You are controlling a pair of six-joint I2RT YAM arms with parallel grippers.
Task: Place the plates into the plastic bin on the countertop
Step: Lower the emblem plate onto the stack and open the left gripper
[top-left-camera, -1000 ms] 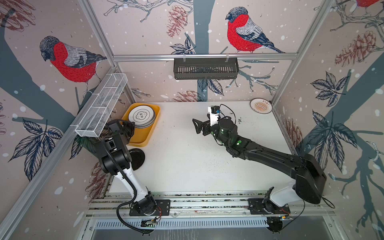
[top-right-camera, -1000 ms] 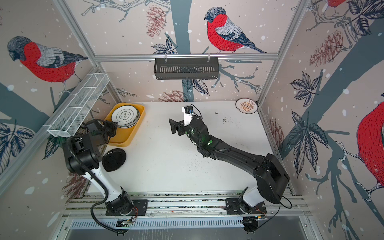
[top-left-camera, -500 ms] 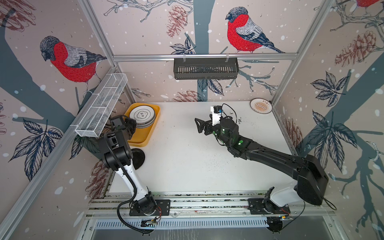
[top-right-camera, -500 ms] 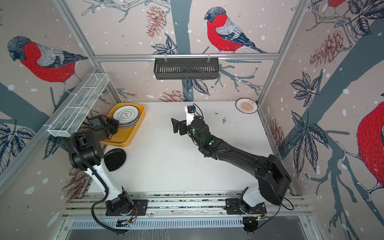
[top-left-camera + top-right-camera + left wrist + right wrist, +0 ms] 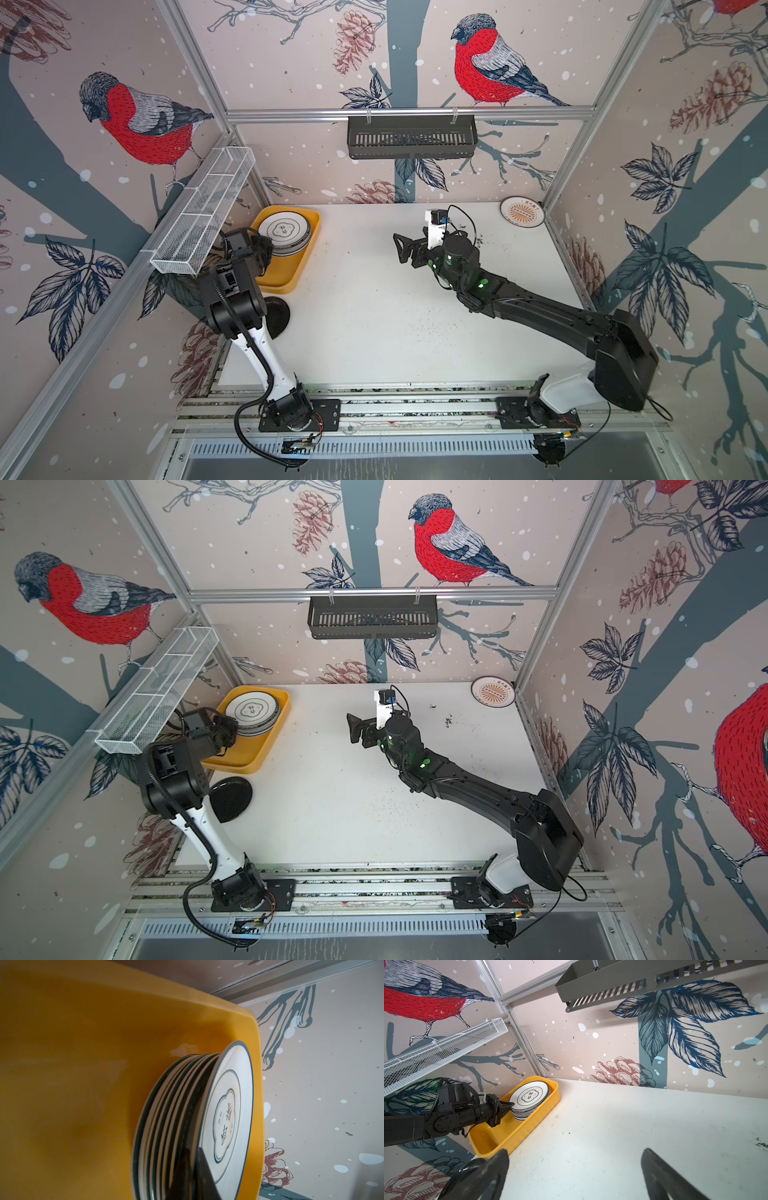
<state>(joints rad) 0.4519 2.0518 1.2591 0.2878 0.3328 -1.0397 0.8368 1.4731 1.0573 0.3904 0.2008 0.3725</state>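
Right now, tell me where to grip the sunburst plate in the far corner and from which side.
Take the rim of the sunburst plate on the side facing the middle of the countertop, approaching from there. It lies flat in the corner, so the walls likely block its other edges.

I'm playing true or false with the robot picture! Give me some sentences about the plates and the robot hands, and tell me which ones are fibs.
1. A stack of plates sits in the yellow bin. True.
2. The sunburst plate is inside the bin. False: it lies on the countertop, in the far right corner.
3. The right gripper is open and holds nothing. True.
4. The black plate lies on top of the stack. False: it lies on the countertop in front of the bin, beside the left arm.
5. The left gripper is wide open. False: it is shut, with its tip at the stack's edge.
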